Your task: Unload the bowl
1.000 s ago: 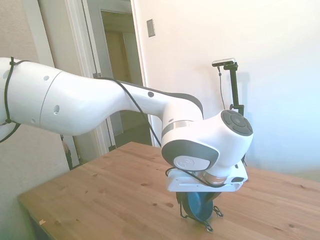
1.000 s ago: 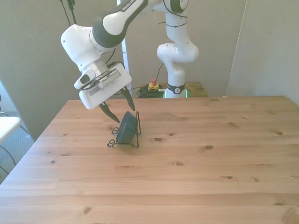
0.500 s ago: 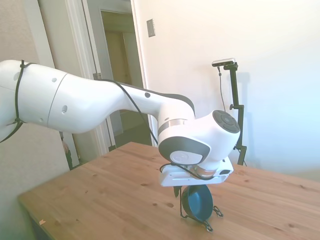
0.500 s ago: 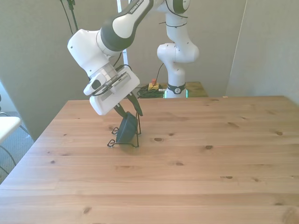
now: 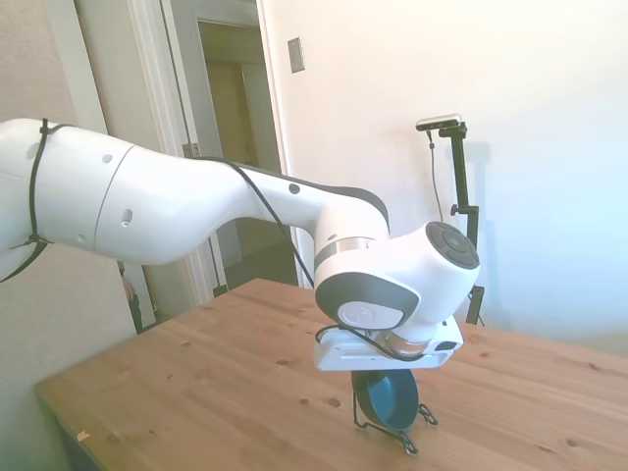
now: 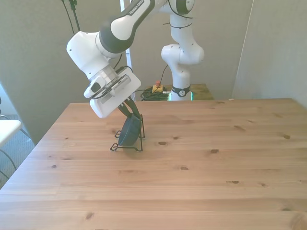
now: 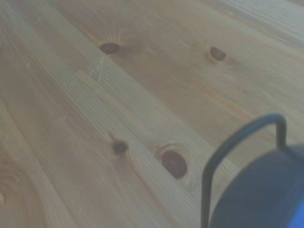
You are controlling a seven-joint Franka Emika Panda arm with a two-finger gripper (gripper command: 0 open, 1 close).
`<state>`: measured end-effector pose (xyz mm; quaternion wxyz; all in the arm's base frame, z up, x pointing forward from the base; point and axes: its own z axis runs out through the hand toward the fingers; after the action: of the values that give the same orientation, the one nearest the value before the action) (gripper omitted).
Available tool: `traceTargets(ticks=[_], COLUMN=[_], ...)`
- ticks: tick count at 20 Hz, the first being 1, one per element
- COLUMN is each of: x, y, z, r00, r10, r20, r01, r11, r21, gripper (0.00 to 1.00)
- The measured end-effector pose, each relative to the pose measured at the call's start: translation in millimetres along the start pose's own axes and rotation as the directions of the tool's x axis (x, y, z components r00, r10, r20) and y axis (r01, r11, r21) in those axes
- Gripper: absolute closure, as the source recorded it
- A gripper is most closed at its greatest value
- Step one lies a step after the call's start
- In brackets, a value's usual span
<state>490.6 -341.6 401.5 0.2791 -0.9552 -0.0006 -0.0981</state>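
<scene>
Fingers of the gripper (image 6: 130,111) are mostly hidden: in the side view the white wrist body covers all but their dark tips, and in the front view only dark finger shapes show under the wrist, running down onto the upper edge of the bowl (image 6: 129,132). They appear to straddle that rim, but whether they press on it or stand apart from it cannot be told.

The bowl (image 5: 387,399) stands on edge directly below the gripper, propped in a thin black wire rack (image 6: 125,146). In the side view its top is cut off by the wrist, and its glossy teal hollow faces the camera. The wrist view is soft; it shows only a dark curved piece of the bowl (image 7: 266,194) at the frame's edge, with one wire hoop of the rack (image 7: 237,142) arching just beside it.

Beneath the gripper and all around lies a wooden table (image 6: 201,182) of pale knotted planks. Beyond the gripper in the side view are a white wall with a small grey plate (image 5: 296,54) and an open doorway (image 5: 235,128). In the front view, grey walls stand behind the arm, and a tangle of cables (image 6: 153,93) lies at the foot of the robot's base.
</scene>
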Motion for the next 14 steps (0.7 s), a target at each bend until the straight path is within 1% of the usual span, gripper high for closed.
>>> traceTargets(ticks=[5,7,9,12,14], x=[-14,-17,-18,-29,-42], y=[15,15,9,-12,-33], z=[-28,-36,-46,-67,-79], r00=[1.0,0.999,0.999,0.997,0.994], r10=[0.0,0.0,-0.01,-0.025,-0.034], r20=[-0.021,-0.032,-0.047,-0.079,-0.104], r01=[0.0,0.001,0.011,0.025,0.03], r11=[1.0,1.0,1.0,1.0,0.999], r21=[0.014,0.022,0.016,-0.001,-0.04], gripper=[1.0,1.0,1.0,1.0,1.0])
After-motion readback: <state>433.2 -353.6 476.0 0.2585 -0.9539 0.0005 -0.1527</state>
